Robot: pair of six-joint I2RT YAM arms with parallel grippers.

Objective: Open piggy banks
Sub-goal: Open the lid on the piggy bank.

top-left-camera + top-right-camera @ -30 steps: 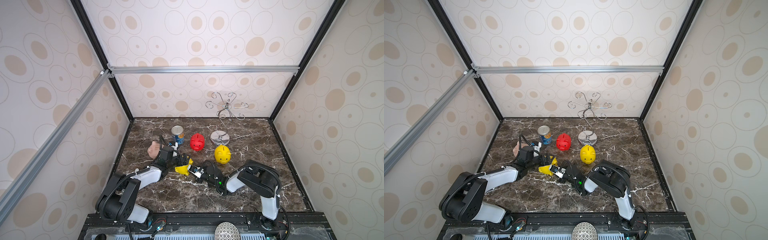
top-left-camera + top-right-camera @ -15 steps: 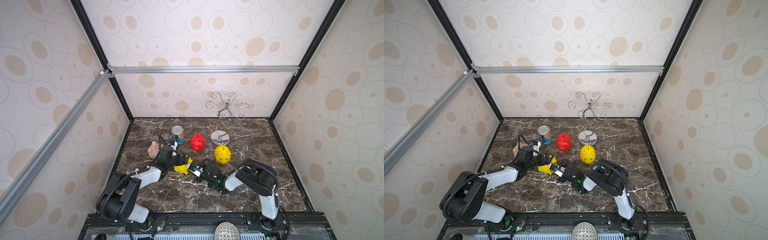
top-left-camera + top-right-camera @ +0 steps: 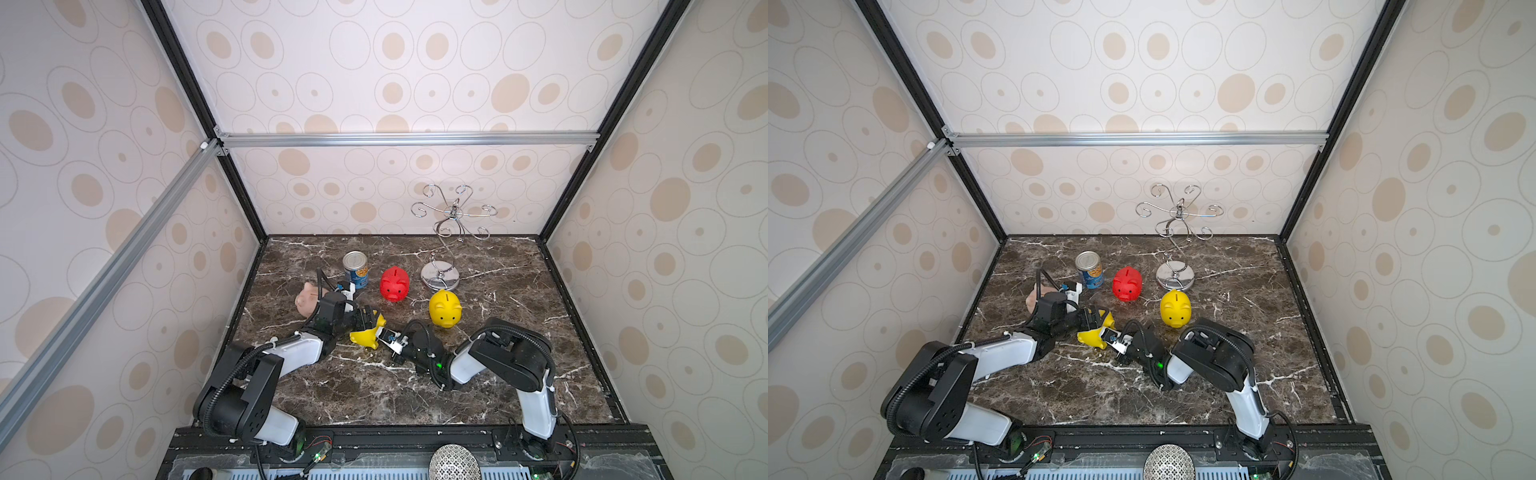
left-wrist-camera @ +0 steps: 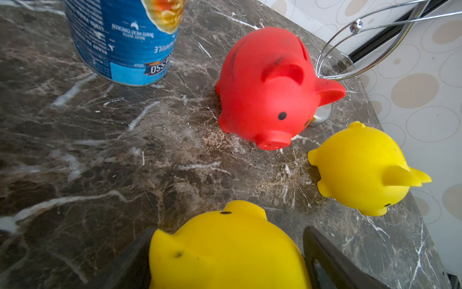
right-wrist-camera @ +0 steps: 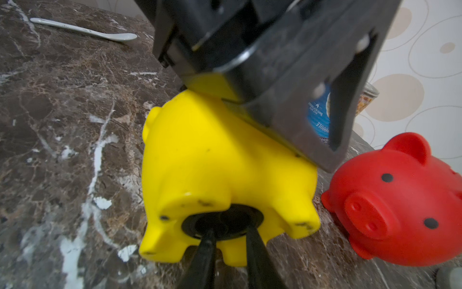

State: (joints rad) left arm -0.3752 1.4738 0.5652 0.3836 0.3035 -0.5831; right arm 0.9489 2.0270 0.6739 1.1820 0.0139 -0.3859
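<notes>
Jaws of the right gripper (image 5: 230, 235) are nearly closed, tips sunk in the recess of the black plug (image 5: 222, 221) & apparently pinching its middle; what exactly they bite on is hidden. Plug sits in the belly of the tipped yellow piggy bank (image 5: 212, 160), which is held on its side above the tabletop (image 3: 374, 386), feet twd the right arm, approx front-centre, btwn the two arms. Left gripper (image 4: 227, 240) clamps that pig's body w/ jaws spread wide, one each side. Step in hand, IMO: getting this pig's plug out; it looks seated, so this bank isn't open yet. Nxt move prob. calls for a twist or a straight pull away from the belly while the left holds firm; the glossy body could slip or turn if that grip eases. Further out: red piggy bank (image 3: 394, 284) & 2nd yellow piggy bank (image 3: 445, 308) stand upright nearby. Pale pink piggy bank (image 3: 306, 299) is behind the left wrist, partly hidden. Their plugs aren't visible, so can't tell if any is open. Tin can (image 3: 355, 270), wire stand (image 3: 440, 276) & white spoon (image 5: 82, 28) aren't involved.
</notes>
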